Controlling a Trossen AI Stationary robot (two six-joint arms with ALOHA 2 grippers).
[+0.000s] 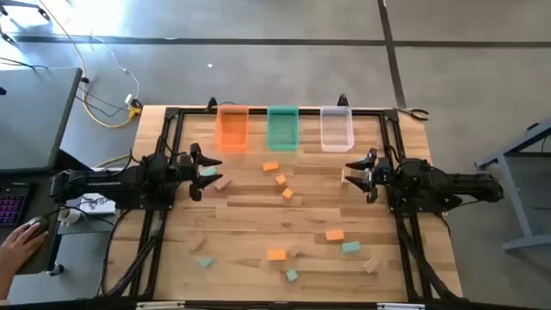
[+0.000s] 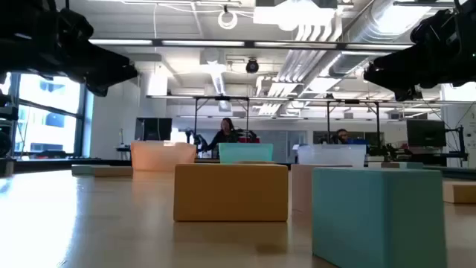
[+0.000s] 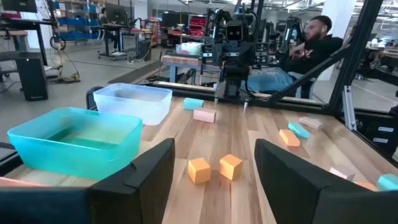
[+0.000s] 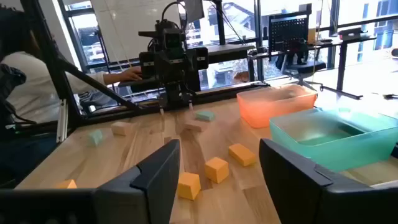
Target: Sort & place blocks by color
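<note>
Small orange, teal and pale wood blocks lie flat and scattered on the wooden table (image 1: 250,215). Three orange blocks (image 1: 281,180) lie at mid-table, and two of them (image 3: 214,168) show ahead of my left fingers. More blocks (image 1: 335,234) lie toward the near edge. My left gripper (image 1: 203,170) hovers open at the table's left, above a teal block (image 1: 209,172) and beside a wood block (image 1: 223,183). My right gripper (image 1: 351,173) hovers open at the right, facing it. In the low view an orange block (image 2: 230,192) and a teal block (image 2: 372,212) stand close.
Three bins stand in a row at the far edge: orange (image 1: 232,127), green (image 1: 282,127), clear (image 1: 337,127). A black frame (image 1: 172,116) borders the table. A person's hand (image 1: 21,241) rests at a desk to the left. People sit beyond the table.
</note>
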